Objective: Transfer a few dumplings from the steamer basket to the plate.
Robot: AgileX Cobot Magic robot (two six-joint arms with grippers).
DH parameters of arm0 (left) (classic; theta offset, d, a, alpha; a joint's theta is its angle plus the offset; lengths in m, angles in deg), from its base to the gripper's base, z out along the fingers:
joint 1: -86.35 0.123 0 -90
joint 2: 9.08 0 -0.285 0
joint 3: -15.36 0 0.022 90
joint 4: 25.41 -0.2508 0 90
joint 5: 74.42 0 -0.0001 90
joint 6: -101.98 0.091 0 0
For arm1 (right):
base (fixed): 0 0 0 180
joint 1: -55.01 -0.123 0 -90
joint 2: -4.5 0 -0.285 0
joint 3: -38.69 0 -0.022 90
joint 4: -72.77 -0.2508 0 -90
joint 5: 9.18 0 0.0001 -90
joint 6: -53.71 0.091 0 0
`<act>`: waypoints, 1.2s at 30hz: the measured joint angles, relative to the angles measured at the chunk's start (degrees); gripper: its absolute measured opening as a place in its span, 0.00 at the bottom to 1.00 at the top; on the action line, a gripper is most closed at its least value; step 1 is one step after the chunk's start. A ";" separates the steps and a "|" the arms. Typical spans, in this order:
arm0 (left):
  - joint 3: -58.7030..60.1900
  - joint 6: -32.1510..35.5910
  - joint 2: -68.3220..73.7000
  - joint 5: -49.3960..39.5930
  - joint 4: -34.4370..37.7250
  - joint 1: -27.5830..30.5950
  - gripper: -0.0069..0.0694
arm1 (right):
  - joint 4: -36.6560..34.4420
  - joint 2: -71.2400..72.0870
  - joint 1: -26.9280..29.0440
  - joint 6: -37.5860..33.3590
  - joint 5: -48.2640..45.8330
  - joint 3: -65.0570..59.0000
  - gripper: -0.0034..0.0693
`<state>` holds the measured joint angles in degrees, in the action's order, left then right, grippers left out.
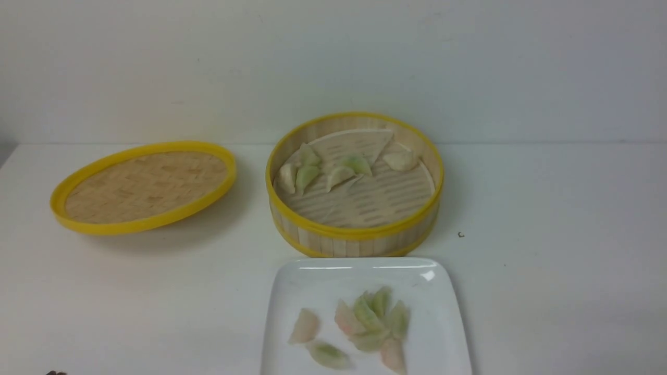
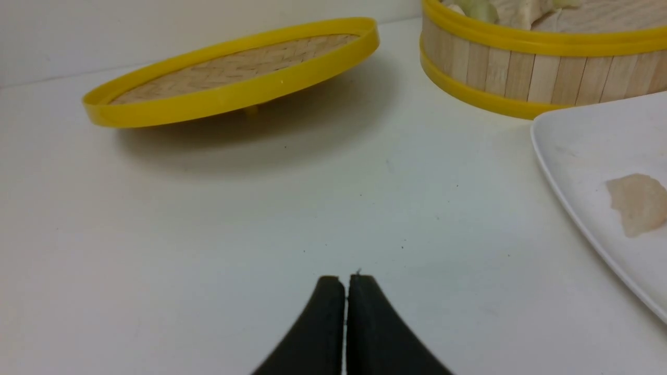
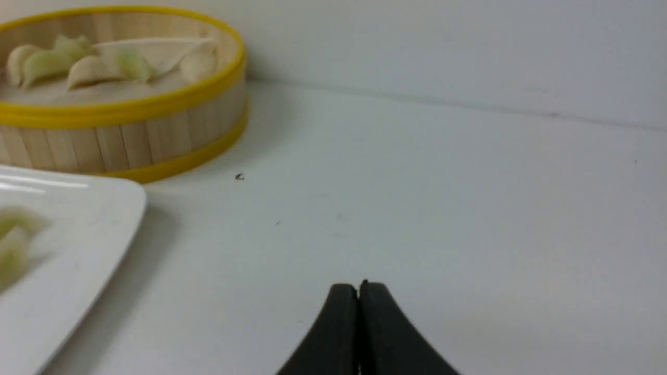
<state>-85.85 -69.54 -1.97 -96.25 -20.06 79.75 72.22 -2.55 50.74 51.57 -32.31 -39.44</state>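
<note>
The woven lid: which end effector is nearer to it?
Left. The left end effector faces the woven lid across bare table; the right end effector is beyond the plate.

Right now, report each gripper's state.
Left gripper: closed, holding nothing.
Right gripper: closed, holding nothing.

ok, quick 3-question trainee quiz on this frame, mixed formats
1. True or false: the lid sits on the steamer basket.
2. The dumplings already moved lie on the: A) table B) plate C) lid
3. Fill in: the left gripper and right gripper are both ___ and empty.

Key: 1 false, it lies on the table left of the basket; 2 B; 3 shut.
</note>
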 joint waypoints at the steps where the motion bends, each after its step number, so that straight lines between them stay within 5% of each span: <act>1: 0.00 0.00 0.00 0.00 0.00 0.00 0.08 | 0.00 0.00 0.38 0.06 0.18 -0.06 0.03; 36: 0.00 0.00 0.00 0.00 0.00 0.00 0.08 | 0.04 0.00 0.86 0.11 0.28 -0.06 0.03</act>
<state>-85.85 -69.54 -1.97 -96.25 -20.06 79.75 72.26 -2.55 51.60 51.68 -32.03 -39.49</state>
